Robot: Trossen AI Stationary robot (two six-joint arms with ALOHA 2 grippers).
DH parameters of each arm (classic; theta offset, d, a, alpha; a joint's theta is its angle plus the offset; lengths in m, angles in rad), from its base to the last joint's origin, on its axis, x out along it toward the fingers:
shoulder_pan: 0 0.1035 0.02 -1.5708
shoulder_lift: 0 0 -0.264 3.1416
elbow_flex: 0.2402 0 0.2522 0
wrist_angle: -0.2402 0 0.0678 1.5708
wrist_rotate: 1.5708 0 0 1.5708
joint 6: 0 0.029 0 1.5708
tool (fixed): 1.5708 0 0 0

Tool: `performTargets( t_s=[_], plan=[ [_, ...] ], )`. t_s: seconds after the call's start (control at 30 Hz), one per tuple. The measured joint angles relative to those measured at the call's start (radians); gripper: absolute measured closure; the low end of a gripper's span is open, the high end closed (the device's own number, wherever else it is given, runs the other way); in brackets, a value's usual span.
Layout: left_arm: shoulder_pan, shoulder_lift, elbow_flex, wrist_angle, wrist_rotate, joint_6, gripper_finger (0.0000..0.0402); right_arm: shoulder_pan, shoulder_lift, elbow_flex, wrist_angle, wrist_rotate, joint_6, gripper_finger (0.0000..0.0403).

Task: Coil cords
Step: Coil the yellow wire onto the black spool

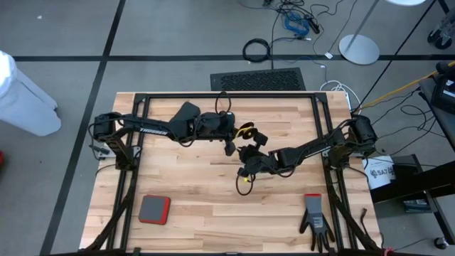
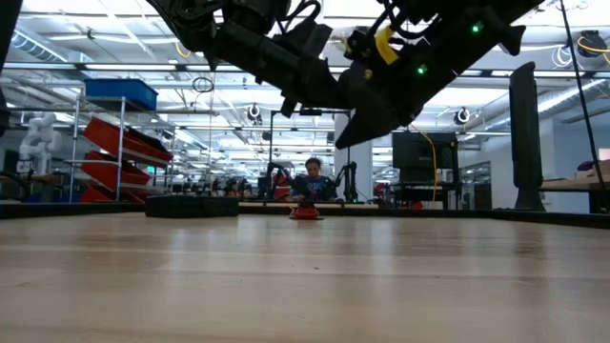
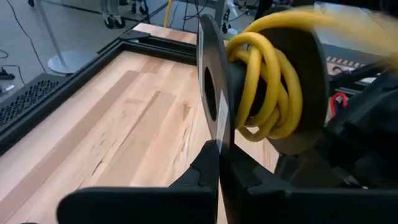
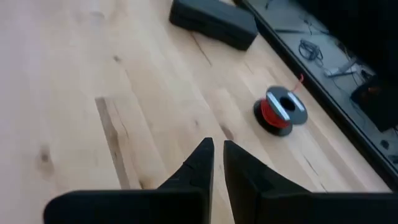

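Reel: a black flanged spool, held up off the bench near its middle, between the two arms; seen on edge in the left wrist view.
Yellow cord: several turns are wound on the reel hub; a loose length is seen running off toward the right arm, with a yellow end hanging below it in the high view.
Red reel: a second small spool, wound red, lies flat on the bench near its frame edge, well apart from both arms; no dark brown cord can be made out.
Handling, judged: the cord looks thin, light and springy, so turns are likely to slacken and slip off if tension is dropped. The reel looks light and rigid; its flange is thin and smooth and could twist in a pinch. The flange rim, or the hub, is the place to be taken; the cord is best pinched close to the reel.
Left gripper: fingers are clamped on the lower rim of the reel flange, one on each face.
Right gripper: fingers are nearly together with a narrow gap; whether the cord is pinched cannot be told.
Other items: a red pad and a glove lie near the front edge, untouched.
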Motion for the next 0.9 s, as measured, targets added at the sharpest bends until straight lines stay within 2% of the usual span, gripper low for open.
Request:
performTargets(
  t_s=[0.13,0.33,0.9],
  plan=[
    [0.001,0.0,0.0,0.007,0.017,-0.037,0.0401,0.007,-0.001,0.0,-0.047,-0.004,0.023,0.038],
    [0.005,-0.002,0.005,0.08,0.114,-0.058,0.0401,0.009,-0.012,0.0,-0.068,-0.008,0.031,0.038],
    [0.007,0.012,0.003,0.313,0.197,-0.094,0.0401,0.047,-0.154,0.0,-0.252,0.037,0.063,0.038]
  ],
)
